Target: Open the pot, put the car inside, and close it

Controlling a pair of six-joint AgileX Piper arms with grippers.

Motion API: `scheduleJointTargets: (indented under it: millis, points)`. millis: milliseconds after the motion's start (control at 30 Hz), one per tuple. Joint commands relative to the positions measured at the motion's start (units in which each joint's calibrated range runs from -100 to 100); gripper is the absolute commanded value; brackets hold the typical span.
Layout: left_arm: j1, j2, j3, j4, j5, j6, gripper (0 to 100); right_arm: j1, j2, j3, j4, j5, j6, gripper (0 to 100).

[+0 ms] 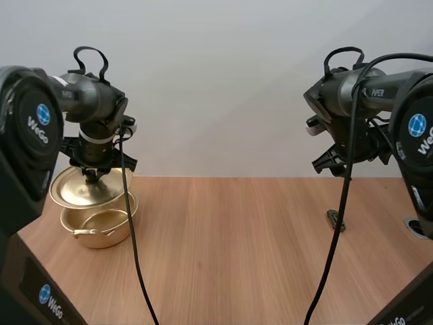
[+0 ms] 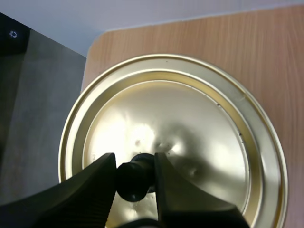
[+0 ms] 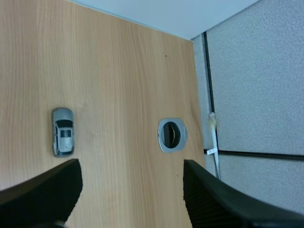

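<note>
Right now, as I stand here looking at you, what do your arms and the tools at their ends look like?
My left arm and right arm are dark grey rounded tubes with bulky black housings bearing a blue globe badge and white "WeGo" lettering. The right arm also reads "PiPER". My left tool and right tool each have two black wedge-shaped fingers.

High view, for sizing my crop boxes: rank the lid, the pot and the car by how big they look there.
1. The lid and the pot: near alike in width. The lid hangs above the pot and hides part of it, so no ranking between them.
2. The car: plainly smallest.
</note>
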Motion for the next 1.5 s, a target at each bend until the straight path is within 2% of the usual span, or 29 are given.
scheduleJointTargets:
  millis: [0, 167, 333, 533, 1000, 1200, 1467]
  points:
    - [0.02, -3.94, -2.45, -1.68, -0.02, 0.65, 0, -0.15, -0.05, -0.02, 6.06, -2.53, 0.18, 100]
    - [0.02, -10.65, -3.42, -4.47, -0.9, 3.08, 0, -2.71, 1.55, 0.46, 20.96, -8.82, -4.61, 100]
    - [0.02, -15.41, -3.45, -4.46, -0.38, 5.71, 0, -5.35, 4.06, 3.54, 23.67, -17.22, -4.73, 100]
    - [0.02, -17.27, -3.45, -4.46, 4.07, 6.16, 0, -6.8, 7.8, 6.58, 26.38, -23.58, -7.58, 100]
    - [0.02, -17.38, -3.45, -6.01, 11.15, 6.16, 0, -6.9, 15.21, 7.87, 25.16, -31.35, -7.71, 100]
    - [0.02, -17.38, -3.45, -6.7, 11.15, 6.16, 0, -6.98, 15.21, 7.87, 19.85, -34.06, -5.98, 100]
    - [0.02, -17.38, -3.29, -6.7, 11.74, 6.88, 0, -10.0, 15.32, 7.87, 19.78, -41.07, -5.89, 100]
